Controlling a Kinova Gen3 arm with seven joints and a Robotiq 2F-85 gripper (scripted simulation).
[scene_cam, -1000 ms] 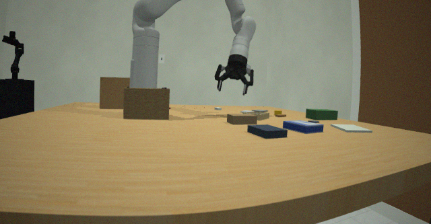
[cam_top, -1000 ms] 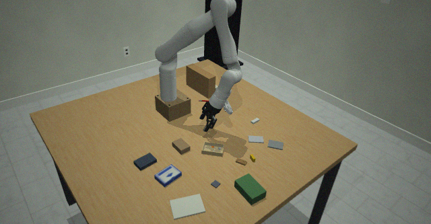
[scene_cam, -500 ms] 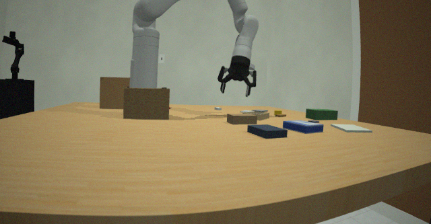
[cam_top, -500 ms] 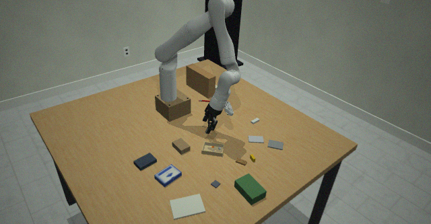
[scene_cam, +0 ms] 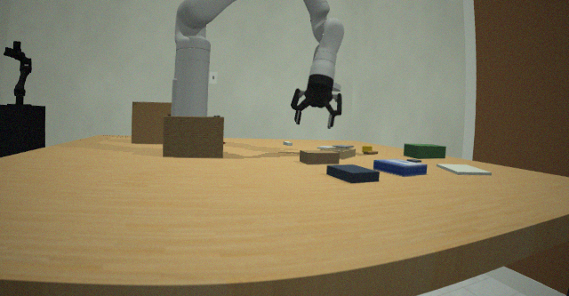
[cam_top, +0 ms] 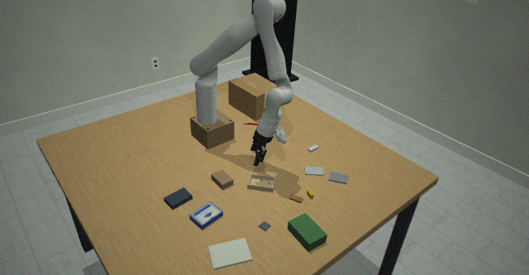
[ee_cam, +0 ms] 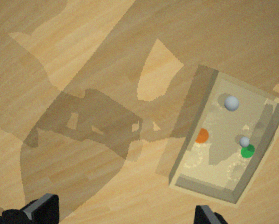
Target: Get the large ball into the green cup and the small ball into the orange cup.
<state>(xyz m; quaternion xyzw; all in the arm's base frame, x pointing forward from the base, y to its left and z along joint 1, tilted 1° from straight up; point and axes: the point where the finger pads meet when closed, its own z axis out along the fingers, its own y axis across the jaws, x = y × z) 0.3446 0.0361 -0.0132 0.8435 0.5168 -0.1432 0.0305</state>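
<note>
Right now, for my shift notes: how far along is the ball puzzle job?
Nothing looks done. The open gripper hangs empty above the wooden puzzle, which lies flat on the table. One ball is loose; another sits beside the green cup; the orange cup looks empty.

the wooden puzzle lies flat on the table — a shallow rectangular tray with raised walls, seen skewed in the wrist view. inside it the large ball rests apart from both cups, the small ball sits touching the green cup, and the orange cup stands empty.
</note>
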